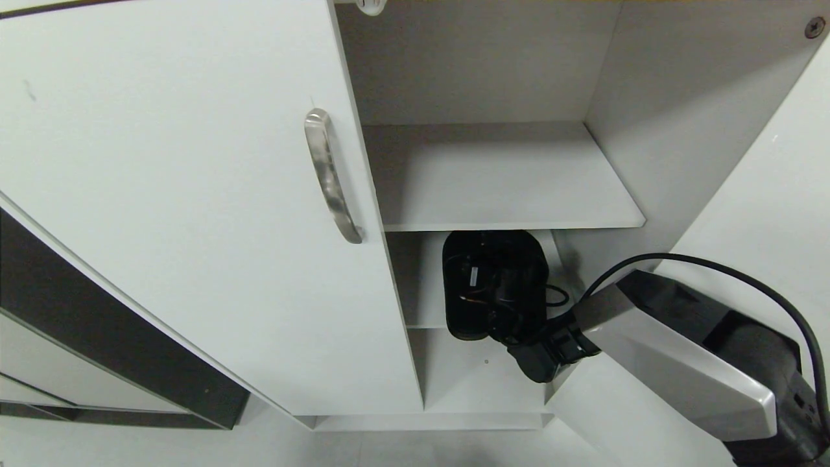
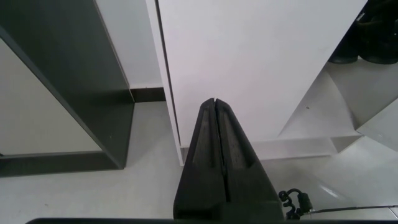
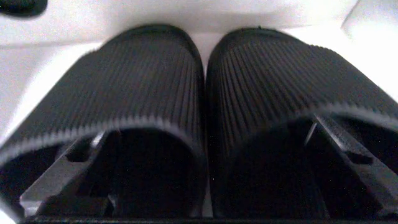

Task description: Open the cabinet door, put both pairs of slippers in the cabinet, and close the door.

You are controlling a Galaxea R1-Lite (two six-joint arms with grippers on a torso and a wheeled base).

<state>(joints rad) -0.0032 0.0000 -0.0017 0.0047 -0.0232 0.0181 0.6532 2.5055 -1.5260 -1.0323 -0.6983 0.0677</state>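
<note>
White cabinet shelving [image 1: 506, 181] frames the black slippers [image 1: 483, 279]; the right pincer [image 3: 202, 146], spread open inside them, should back straight out without dragging, while the left pincer [image 2: 214, 149] hangs closed.

Open shelf bay [image 1: 506, 185] beside shut door [image 1: 194, 194]

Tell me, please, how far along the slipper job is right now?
Done: the cabinet is open. In hand: a black pair of slippers lies on the lower shelf, the right tool at them, fingers spread. Left: withdrawing, the second pair, which I cannot confirm is inside, and shutting the cabinet. The left tool is shut, holding nothing.
</note>
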